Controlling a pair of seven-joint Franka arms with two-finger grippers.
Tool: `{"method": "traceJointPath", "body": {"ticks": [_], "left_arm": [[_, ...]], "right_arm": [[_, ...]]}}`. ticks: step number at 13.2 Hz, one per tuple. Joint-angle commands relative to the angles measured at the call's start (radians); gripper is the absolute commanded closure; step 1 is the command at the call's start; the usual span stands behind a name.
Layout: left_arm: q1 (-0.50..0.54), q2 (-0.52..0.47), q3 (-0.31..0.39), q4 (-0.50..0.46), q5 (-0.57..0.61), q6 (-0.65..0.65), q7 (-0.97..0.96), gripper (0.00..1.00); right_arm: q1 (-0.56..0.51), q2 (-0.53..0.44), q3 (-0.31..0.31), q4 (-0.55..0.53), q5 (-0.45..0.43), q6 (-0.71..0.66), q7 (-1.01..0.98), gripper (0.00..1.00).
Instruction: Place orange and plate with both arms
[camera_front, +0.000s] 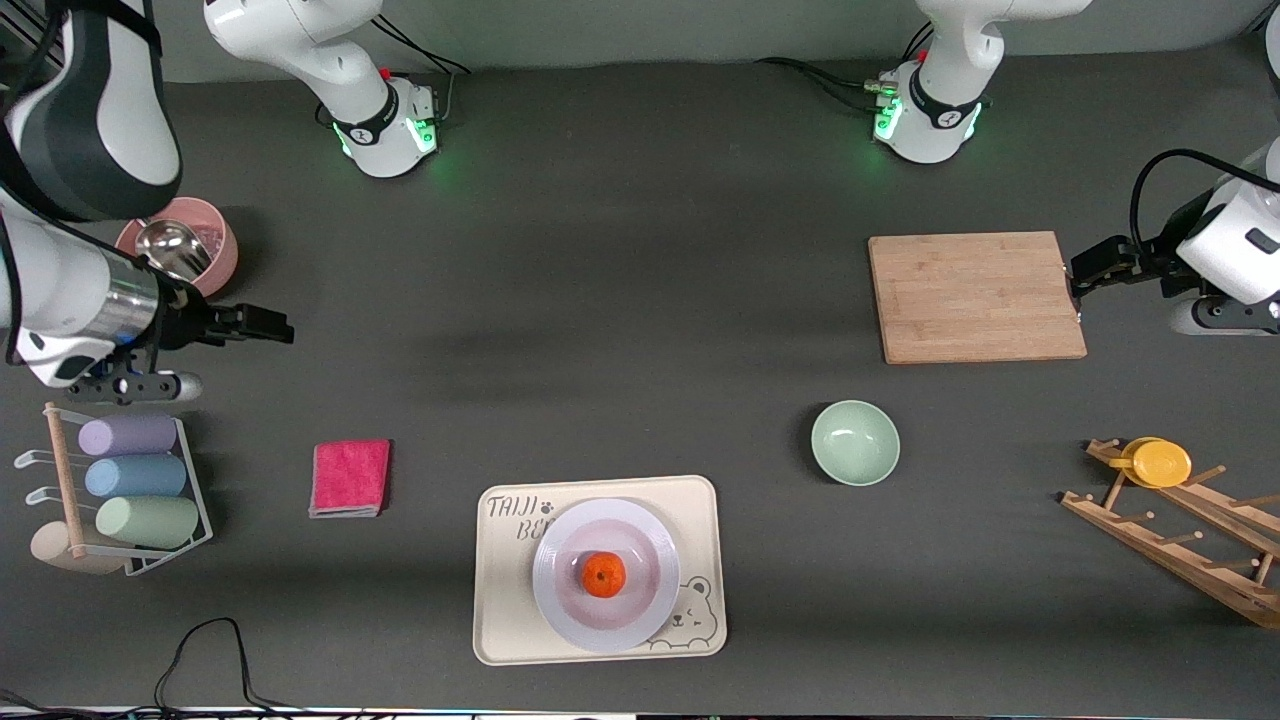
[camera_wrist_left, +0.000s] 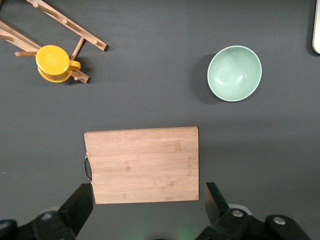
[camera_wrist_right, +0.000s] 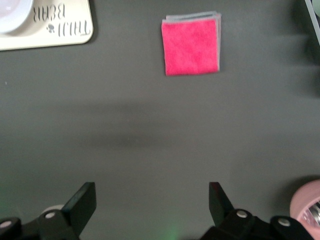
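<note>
Bare tabletop lies between the tray (camera_front: 497, 600) and both bases. Orange (camera_front: 604, 575), small and bright, sits centred on the white plate (camera_front: 640, 610) on the tray. Left gripper (camera_front: 1078, 290) at the board (camera_front: 975, 296) edge and right gripper (camera_front: 268, 327) near the pink bowl (camera_front: 225, 250) both gape wide, empty

Small, round, bright-orange fruit (camera_front: 604, 575), slightly flattened, resting in the shallow centre of a round, glossy white plate (camera_front: 643, 537) with a wide, faintly lilac rim. Plate lying flat on a cream rectangular tray (camera_front: 500, 590) printed with a bear, low in the frame just short of centre, covering the tray's middle.
</note>
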Motion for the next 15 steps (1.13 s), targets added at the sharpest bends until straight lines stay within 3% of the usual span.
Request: {"method": "traceJointPath", "body": {"ticks": [1, 4, 6, 8, 11, 12, 15], "left_arm": [[-0.015, 0.002, 0.01, 0.016, -0.007, -0.025, -0.002, 0.0], [-0.015, 0.002, 0.01, 0.016, -0.007, -0.025, -0.002, 0.0], [-0.015, 0.002, 0.012, 0.016, -0.007, -0.025, -0.003, 0.0], [-0.014, 0.002, 0.01, 0.016, -0.007, -0.027, -0.003, 0.0], [-0.014, 0.002, 0.012, 0.017, -0.007, -0.028, -0.003, 0.0], [-0.014, 0.002, 0.012, 0.017, -0.007, -0.03, -0.005, 0.0], [-0.014, 0.0, 0.012, 0.02, -0.007, -0.042, -0.002, 0.0]], "right_arm": [[0.012, -0.036, 0.001, -0.024, -0.068, -0.02, 0.029, 0.0], [0.014, -0.074, 0.002, -0.023, -0.072, -0.011, 0.114, 0.0], [0.064, -0.111, 0.012, -0.03, -0.138, -0.011, 0.269, 0.0], [0.108, -0.152, 0.004, -0.049, -0.154, -0.022, 0.29, 0.0], [0.079, -0.206, 0.01, -0.066, -0.154, -0.052, 0.242, 0.0], [0.013, -0.209, 0.053, -0.069, -0.151, -0.057, 0.198, 0.0], [-0.35, -0.237, 0.347, -0.072, -0.108, -0.089, 0.065, 0.0]]}}
